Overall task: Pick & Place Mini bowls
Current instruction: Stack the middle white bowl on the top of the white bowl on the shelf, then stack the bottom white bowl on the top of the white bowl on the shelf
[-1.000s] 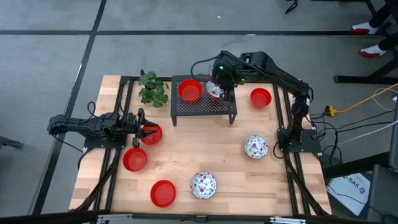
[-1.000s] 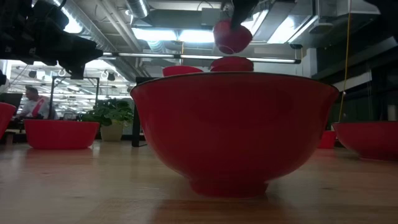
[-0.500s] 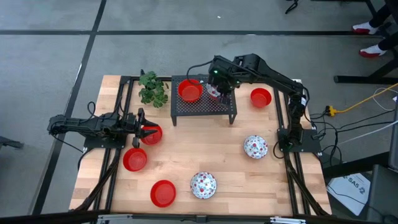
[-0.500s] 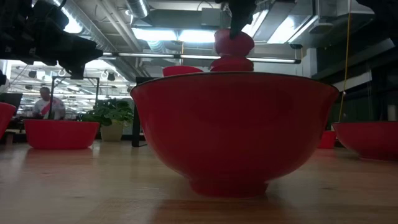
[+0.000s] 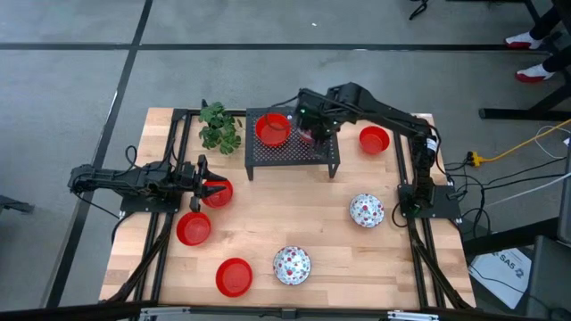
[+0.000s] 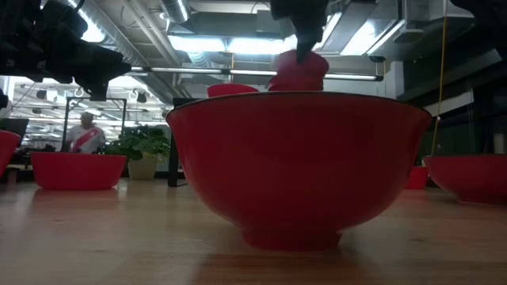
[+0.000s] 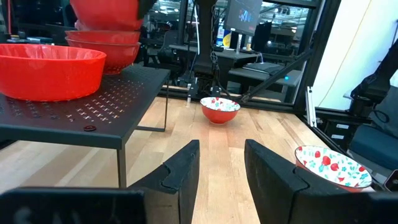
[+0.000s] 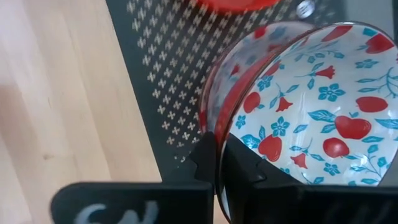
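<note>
one perforated black rack (image 5: pixel 294 152) on wooden table (image 5: pixel 294 223)

Grey concrete floor (image 5: pixel 71 71) is surrounding the table; bright ceiling lights (image 6: pixel 207 43) are glowing at twelve o'clock.

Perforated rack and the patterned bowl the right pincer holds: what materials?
Perforated rack: looks like black-painted sheet metal, matte, punched with a regular hole pattern. Patterned bowl: likely glazed ceramic or melamine, glossy white interior with printed fruit and flowers; right pincer clamps its rim.

Overhead, tabletop-level and two wrist cameras, all sharing the black rack (image 5: pixel 293 149).
</note>
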`<act>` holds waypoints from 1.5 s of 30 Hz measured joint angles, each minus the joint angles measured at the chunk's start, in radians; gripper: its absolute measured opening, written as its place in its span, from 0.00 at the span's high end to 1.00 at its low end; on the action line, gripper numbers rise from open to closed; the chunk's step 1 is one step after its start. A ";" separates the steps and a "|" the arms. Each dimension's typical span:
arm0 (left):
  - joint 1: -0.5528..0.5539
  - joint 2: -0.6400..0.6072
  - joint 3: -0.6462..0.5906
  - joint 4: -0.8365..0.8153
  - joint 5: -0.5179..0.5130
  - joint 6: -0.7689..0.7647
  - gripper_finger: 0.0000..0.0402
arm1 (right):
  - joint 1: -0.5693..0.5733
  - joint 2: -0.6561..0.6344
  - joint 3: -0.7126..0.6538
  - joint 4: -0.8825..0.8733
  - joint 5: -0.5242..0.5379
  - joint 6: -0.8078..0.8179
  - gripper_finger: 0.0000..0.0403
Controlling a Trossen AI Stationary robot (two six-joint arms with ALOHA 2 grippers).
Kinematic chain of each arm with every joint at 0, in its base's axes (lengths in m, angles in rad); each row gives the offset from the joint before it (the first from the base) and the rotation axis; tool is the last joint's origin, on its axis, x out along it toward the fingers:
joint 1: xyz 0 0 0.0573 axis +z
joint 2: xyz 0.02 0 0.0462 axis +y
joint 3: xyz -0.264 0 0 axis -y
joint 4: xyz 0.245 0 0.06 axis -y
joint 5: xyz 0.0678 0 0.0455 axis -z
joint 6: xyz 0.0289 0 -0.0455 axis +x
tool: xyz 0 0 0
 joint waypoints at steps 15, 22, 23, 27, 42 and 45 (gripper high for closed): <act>0.000 0.000 0.000 0.000 0.000 0.000 0.69 | 0.002 0.001 -0.095 0.079 0.001 -0.032 0.93; 0.000 0.000 0.000 0.000 0.000 0.000 0.69 | 0.002 0.001 -0.095 0.100 0.001 -0.051 0.90; 0.000 0.000 0.000 0.000 0.000 0.000 0.69 | 0.002 0.000 -0.095 0.105 0.001 -0.057 0.89; 0.000 0.000 0.000 0.000 0.000 0.000 0.69 | 0.003 0.000 -0.095 0.109 0.023 -0.058 0.85; 0.000 0.000 0.000 0.000 0.000 0.000 0.69 | 0.003 0.000 -0.008 0.053 0.037 -0.114 0.62; 0.000 0.000 0.000 0.000 0.000 0.000 0.69 | 0.003 -0.001 0.035 0.040 -0.008 -0.108 0.61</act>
